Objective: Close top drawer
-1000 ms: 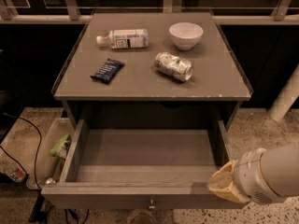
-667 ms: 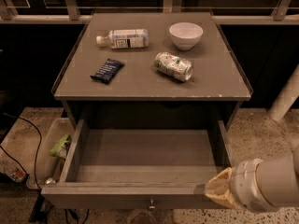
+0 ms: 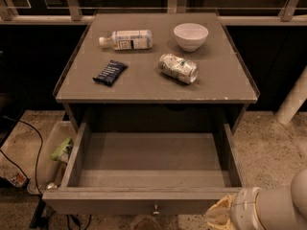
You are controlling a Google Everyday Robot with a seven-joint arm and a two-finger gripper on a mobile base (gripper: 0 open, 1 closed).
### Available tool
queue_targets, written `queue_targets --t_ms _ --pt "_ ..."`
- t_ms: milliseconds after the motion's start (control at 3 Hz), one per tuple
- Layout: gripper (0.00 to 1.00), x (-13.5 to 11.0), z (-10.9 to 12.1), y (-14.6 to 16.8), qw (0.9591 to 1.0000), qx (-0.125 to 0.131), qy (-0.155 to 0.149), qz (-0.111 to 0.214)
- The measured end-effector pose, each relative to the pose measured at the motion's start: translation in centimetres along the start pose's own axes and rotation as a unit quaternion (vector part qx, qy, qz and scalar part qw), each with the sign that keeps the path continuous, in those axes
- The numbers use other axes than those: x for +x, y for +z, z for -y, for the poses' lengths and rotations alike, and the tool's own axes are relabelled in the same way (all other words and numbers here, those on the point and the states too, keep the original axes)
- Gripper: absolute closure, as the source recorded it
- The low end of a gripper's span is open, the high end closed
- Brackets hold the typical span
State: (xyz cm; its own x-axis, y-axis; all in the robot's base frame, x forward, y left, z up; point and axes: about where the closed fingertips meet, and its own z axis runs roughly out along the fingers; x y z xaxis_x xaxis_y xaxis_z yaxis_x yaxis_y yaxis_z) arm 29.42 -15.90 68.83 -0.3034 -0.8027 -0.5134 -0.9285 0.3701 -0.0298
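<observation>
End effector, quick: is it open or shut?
End effector: cannot tell; it sits low by the open drawer's front right corner.

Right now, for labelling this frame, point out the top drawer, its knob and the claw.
top drawer (image 3: 96, 202): camera view, front panel.
knob (image 3: 155, 208): camera view, round head.
claw (image 3: 218, 217): camera view, tip, bottom right.

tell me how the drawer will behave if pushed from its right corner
The drawer looks empty, so probably light and easy to slide. The gripper sits by its front right corner, so an off-centre push might skew or bind it.
</observation>
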Motion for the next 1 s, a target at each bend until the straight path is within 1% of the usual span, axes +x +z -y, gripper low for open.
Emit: queue_targets --t_ms 333,667,1000 --pt "1.0 0.2 -0.3 1.7 0.9999 -0.008 -0.006 -0.001" --pt "1.0 0.4 0.6 3.1 0.9999 -0.01 -0.01 -0.006" --pt "1.0 1.1 1.4 4.4 0.9998 -0.01 -0.006 -0.016"
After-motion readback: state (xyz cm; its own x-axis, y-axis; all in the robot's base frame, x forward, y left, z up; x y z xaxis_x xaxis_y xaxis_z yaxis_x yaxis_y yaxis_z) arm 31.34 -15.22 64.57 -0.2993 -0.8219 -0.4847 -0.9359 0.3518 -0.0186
